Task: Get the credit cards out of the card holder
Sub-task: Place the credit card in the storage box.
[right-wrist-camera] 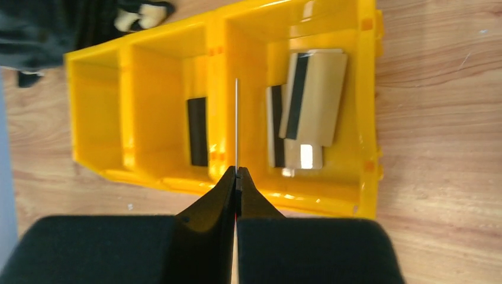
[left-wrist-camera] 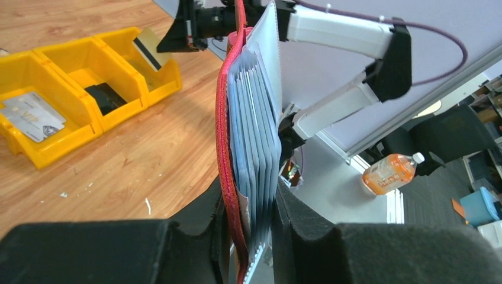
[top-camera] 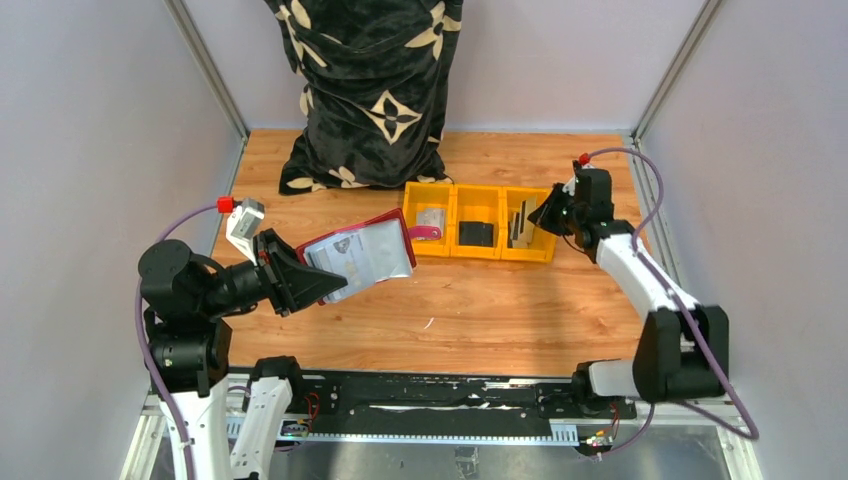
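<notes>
Deposit step: right tool (right-wrist-camera: 237, 173), pinching a thin tan plastic card (right-wrist-camera: 236, 118), must release over the yellow three-compartment bin (right-wrist-camera: 368, 118) ahead; left tool (left-wrist-camera: 251, 222) clamps the maroon folding card holder (left-wrist-camera: 248, 136).

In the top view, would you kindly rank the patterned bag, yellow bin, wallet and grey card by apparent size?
1. patterned bag
2. yellow bin
3. wallet, raised nearer the camera, so unsure against the bin
4. grey card

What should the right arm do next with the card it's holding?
Probably nudge the right gripper sideways over the end compartment of the yellow bin, where tan cards already lie, then open. It pinches a card edge-on, and its wrist view shows that card lined up near the divider.
</notes>
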You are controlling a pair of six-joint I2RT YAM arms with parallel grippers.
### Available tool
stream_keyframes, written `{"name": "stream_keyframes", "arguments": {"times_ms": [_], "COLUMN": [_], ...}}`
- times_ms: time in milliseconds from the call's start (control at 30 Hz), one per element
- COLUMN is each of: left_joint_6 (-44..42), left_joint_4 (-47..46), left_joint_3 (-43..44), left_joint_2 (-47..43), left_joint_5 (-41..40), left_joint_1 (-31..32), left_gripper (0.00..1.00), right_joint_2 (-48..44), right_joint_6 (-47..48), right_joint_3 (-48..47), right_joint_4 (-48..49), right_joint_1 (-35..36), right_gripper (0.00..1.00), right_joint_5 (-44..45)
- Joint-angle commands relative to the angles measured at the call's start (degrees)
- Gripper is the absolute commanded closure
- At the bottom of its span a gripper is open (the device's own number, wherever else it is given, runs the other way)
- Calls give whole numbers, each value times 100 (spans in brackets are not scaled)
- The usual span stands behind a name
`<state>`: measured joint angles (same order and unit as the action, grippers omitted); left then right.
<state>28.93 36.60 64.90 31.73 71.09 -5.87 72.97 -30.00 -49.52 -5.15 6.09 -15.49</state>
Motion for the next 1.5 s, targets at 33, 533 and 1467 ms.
{"name": "stream_keyframes", "arguments": {"times_ms": [33, 533, 1467], "left_joint_6": [5, 40, -494], "left_joint_4": [-63, -106, 41], "left_joint_3": [216, 357, 126], "left_joint_2": [-30, -43, -125], "left_joint_5": [15, 37, -12], "left_joint_1": [-2, -2, -2], "left_gripper": [100, 100, 99], "right_joint_2": [1079, 2482, -1605], "right_joint_6": [577, 546, -711], "right_joint_3": [-876, -1485, -1249], "right_joint_4": [-616, -447, 1525], "right_joint_1": [-27, 322, 3505], "right_gripper": [100, 93, 23], "right_joint_5": [538, 1102, -1872]}}
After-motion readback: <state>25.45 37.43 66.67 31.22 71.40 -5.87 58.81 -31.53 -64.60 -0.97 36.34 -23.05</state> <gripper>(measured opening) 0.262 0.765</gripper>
